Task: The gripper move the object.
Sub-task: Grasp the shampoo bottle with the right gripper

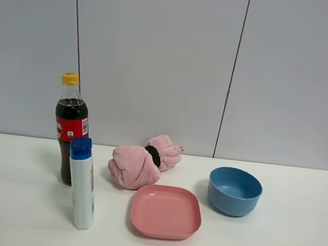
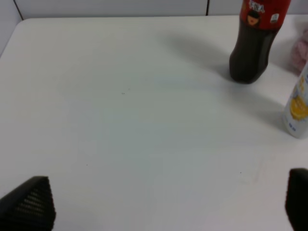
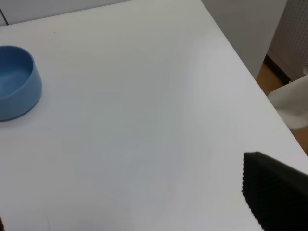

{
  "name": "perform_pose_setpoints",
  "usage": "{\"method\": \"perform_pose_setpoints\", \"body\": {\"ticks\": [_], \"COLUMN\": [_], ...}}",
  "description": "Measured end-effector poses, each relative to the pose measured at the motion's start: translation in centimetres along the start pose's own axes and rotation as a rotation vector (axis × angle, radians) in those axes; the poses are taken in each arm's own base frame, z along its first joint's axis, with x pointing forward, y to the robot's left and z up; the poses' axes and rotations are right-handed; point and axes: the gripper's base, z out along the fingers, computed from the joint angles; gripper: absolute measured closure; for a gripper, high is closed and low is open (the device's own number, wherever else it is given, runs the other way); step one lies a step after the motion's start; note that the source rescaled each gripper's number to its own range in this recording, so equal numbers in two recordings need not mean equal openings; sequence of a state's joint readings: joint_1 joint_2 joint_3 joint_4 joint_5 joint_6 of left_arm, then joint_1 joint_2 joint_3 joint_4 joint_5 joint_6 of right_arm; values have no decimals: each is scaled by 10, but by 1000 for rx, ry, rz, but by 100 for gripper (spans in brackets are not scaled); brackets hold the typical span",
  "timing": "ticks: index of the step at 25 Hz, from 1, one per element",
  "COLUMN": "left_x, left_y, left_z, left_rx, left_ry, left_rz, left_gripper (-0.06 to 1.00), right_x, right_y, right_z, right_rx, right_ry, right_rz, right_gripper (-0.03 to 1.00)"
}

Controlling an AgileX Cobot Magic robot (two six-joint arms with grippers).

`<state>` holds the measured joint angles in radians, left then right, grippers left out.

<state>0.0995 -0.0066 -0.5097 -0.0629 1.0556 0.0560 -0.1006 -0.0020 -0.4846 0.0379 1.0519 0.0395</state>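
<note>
The white bottle with a blue cap and a small yellow-blue label stands upright on the white table, front left, just in front of the cola bottle. Its lower part also shows in the left wrist view. Neither gripper shows in the exterior high view. In the left wrist view my left gripper is open and empty, its black fingertips wide apart, and it is well short of the bottle. In the right wrist view my right gripper is open and empty over bare table near the table's corner.
A dark cola bottle with a yellow cap stands behind the white bottle. A rolled pink towel lies mid-table. A pink square plate sits in front of it. A blue bowl stands to the right and also shows in the right wrist view.
</note>
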Motion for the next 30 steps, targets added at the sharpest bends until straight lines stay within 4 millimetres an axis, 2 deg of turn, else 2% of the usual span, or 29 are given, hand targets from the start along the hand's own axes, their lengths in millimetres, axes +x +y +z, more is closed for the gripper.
{"method": "perform_pose_setpoints", "body": {"ticks": [30], "left_x": [0], "left_y": [0], "left_z": [0], "left_rx": [0], "left_ry": [0], "left_rz": [0], "left_gripper": [-6], "right_x": [0], "right_y": [0], "right_z": [0], "right_rx": [5], "right_ry": [0], "right_rz": [-1], "right_gripper": [-3]}}
